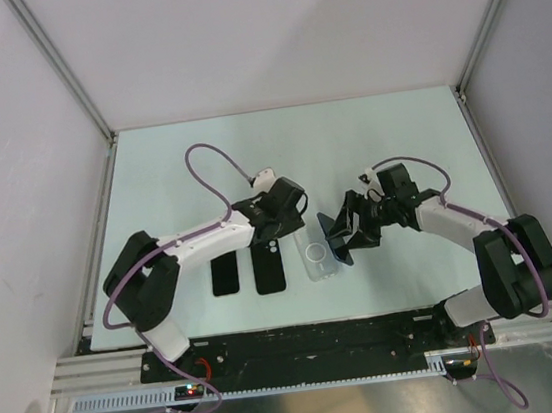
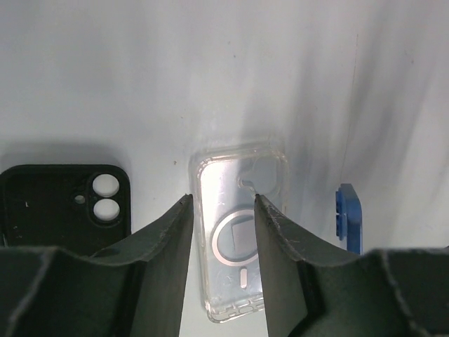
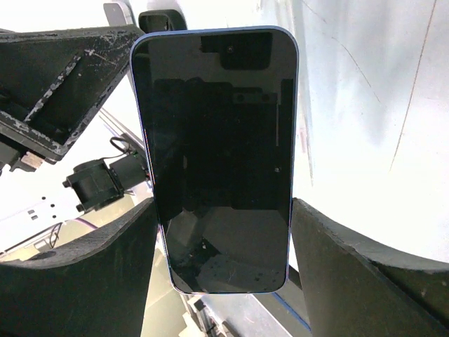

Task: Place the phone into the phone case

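Observation:
A blue phone (image 3: 217,161) stands upright on its edge in my right gripper (image 3: 223,210), its dark screen facing the wrist camera. In the top view the right gripper (image 1: 353,232) holds the phone (image 1: 335,236) just right of the clear phone case (image 1: 319,255). The case lies flat on the table, open side up. In the left wrist view the clear case (image 2: 238,239) shows between the open fingers of my left gripper (image 2: 223,200), which hovers over it. The phone's blue edge (image 2: 349,217) shows to its right. The left gripper (image 1: 288,223) is empty.
A black phone case (image 1: 268,266) with two camera holes lies left of the clear one and also shows in the left wrist view (image 2: 63,203). Another black slab (image 1: 224,273) lies further left. The table (image 1: 280,156) has grey walls on three sides.

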You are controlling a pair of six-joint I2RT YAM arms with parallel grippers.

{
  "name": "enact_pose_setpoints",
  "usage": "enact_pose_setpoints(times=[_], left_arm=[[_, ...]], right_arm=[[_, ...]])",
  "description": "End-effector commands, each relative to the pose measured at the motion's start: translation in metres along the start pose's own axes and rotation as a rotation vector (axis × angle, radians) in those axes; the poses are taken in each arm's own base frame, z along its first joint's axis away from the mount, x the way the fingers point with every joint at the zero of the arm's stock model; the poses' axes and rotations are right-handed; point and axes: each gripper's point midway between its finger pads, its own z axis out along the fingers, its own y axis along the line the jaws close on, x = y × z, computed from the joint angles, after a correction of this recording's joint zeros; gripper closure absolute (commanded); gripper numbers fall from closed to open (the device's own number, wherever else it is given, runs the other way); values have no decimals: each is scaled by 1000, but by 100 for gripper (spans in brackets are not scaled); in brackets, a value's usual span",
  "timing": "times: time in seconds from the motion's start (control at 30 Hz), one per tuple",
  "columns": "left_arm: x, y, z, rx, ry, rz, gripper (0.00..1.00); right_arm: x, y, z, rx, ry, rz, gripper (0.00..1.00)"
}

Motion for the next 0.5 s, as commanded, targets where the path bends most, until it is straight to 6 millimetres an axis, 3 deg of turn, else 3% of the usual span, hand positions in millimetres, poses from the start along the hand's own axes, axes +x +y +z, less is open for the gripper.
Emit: enact_pose_setpoints(times=[0.0, 0.3, 0.47], left_arm=[[-23, -1, -10, 39, -49, -20, 55], [-31, 8, -15, 39, -59, -40, 56], [-32, 13, -16, 35, -62, -42, 57]], right_arm=[[-14, 27, -4, -84, -6, -41, 47], [-15, 31, 3, -20, -5, -105, 47], [-13, 30, 13, 102, -13, -192, 47]])
